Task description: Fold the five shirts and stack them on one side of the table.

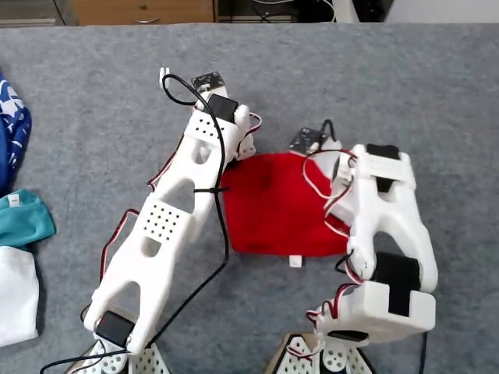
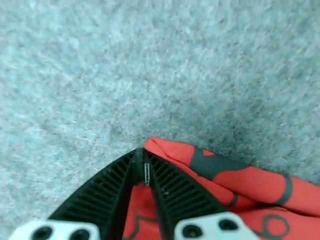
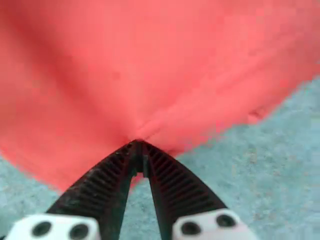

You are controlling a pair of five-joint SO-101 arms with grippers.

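A red shirt [image 1: 277, 204] lies partly folded in the middle of the grey table. My left gripper [image 2: 142, 161] is shut on the red shirt [image 2: 235, 180] at a folded corner that carries a black print; in the high view this is the shirt's far left corner under the left gripper [image 1: 234, 152]. My right gripper [image 3: 139, 150] is shut on the red shirt [image 3: 165, 75], pinching a pucker of cloth near its edge, at the shirt's right side beneath the right gripper [image 1: 343, 175]. A small white tag [image 1: 295, 262] sticks out of the near edge.
At the table's left edge lie a blue patterned shirt [image 1: 12, 125], a teal shirt [image 1: 23, 218] and a white shirt [image 1: 15, 292]. Wooden furniture [image 1: 140, 11] stands behind the table. Grey cloth [image 1: 421, 86] lies bare at the far right.
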